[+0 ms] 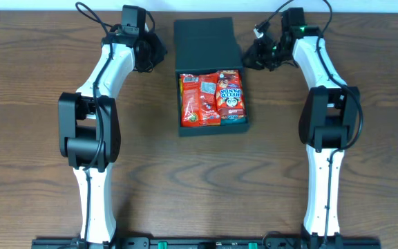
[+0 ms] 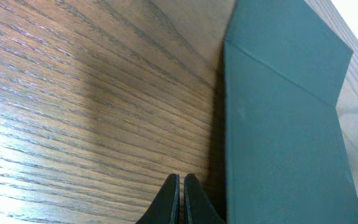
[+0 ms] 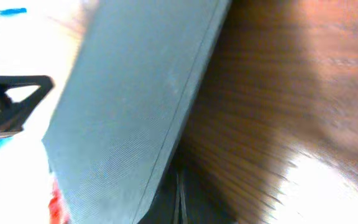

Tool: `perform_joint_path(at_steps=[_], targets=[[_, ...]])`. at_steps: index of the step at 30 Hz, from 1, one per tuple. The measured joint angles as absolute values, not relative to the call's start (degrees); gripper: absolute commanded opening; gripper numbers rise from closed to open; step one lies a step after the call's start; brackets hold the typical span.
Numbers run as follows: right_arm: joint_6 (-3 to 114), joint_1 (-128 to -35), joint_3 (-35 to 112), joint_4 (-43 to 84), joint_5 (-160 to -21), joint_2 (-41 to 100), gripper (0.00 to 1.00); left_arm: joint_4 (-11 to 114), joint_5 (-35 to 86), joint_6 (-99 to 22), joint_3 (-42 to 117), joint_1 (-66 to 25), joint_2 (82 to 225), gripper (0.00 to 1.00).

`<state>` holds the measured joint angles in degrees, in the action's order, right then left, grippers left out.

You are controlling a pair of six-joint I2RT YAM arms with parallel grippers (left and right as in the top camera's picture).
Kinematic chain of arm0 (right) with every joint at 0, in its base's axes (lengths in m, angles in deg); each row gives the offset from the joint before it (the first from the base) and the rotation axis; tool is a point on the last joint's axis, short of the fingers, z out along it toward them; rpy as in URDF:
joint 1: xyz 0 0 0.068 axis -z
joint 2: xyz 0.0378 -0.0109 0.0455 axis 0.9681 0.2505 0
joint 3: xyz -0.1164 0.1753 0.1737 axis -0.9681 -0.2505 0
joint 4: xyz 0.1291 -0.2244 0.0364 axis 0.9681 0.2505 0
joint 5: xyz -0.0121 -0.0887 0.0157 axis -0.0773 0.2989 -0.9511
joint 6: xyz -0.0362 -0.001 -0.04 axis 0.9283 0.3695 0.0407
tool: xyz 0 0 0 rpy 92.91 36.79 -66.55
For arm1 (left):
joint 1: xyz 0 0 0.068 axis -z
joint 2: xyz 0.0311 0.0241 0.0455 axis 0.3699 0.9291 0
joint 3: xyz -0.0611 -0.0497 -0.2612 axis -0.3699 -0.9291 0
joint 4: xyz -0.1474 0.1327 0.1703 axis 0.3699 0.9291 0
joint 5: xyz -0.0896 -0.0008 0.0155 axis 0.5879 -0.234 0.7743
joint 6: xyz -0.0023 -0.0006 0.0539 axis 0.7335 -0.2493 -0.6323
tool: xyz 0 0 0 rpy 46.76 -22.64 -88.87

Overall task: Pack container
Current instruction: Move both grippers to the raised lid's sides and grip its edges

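The container (image 1: 247, 122) is a shallow black box at the table's middle. Its flap lid (image 1: 206, 43) stands open at the far side. Inside lie red snack packets (image 1: 199, 100) and a red Hello Panda packet (image 1: 231, 93). My left gripper (image 1: 159, 54) is shut and empty, just left of the lid. In the left wrist view its fingertips (image 2: 181, 180) sit beside the teal-black lid (image 2: 278, 124). My right gripper (image 1: 249, 61) is shut and empty, at the lid's right edge. In the right wrist view its fingers (image 3: 180, 186) lie along the lid's edge (image 3: 135, 106), blurred.
The wooden table (image 1: 40, 76) spreads to both sides. Both white arms (image 1: 95, 90) reach from the near edge to the far side, flanking the box. Cables hang near each wrist.
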<state>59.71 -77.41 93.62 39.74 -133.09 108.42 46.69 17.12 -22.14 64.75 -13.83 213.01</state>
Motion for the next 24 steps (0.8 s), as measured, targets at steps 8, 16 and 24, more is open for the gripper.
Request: perform_joint_path(at_steps=[8,16,24], targets=[[59.23,-75.02,93.62,38.37,-137.52,108.4,0.02,47.5,17.28,-22.14,64.75,-15.36,213.01,0.06],[59.88,-74.98,93.62,51.44,-132.89,108.4,0.02,56.9,18.41,-20.61,64.75,-15.77,213.01,0.06],[69.65,-76.62,93.6,71.28,-124.24,108.42,0.02,58.63,20.95,-20.61,64.75,-15.16,213.01,0.06]])
